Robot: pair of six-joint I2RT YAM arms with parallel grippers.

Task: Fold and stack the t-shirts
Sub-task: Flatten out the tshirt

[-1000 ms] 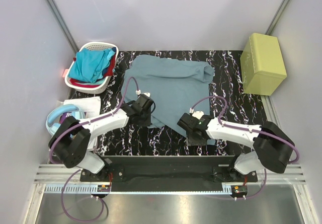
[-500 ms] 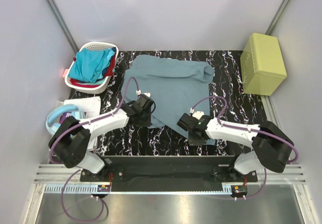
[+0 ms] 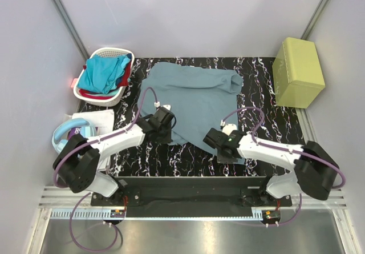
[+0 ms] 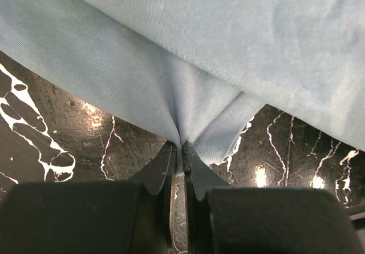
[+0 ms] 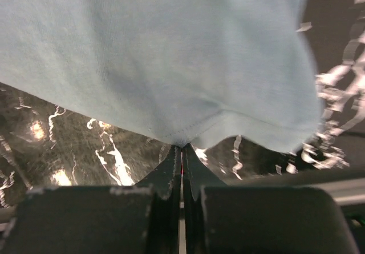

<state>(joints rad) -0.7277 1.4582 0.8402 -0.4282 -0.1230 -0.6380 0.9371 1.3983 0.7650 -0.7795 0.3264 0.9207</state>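
Writing on white packet (image 3: 91, 120) unreadable. Pinching near hem of grey-blue t-shirt (image 3: 194, 97) in left gripper (image 4: 178, 146) and right gripper (image 5: 182, 149); cloth spread beyond.

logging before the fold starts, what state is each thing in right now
grey-blue t-shirt, spread out, unfolded, near hem pinched in two places
left end effector, shut on the grey-blue t-shirt's hem
right end effector, shut on the same hem
turquoise t-shirt, crumpled in the laundry basket
red t-shirt, bunched under the turquoise one, mostly hidden
laundry basket, upright, holding both
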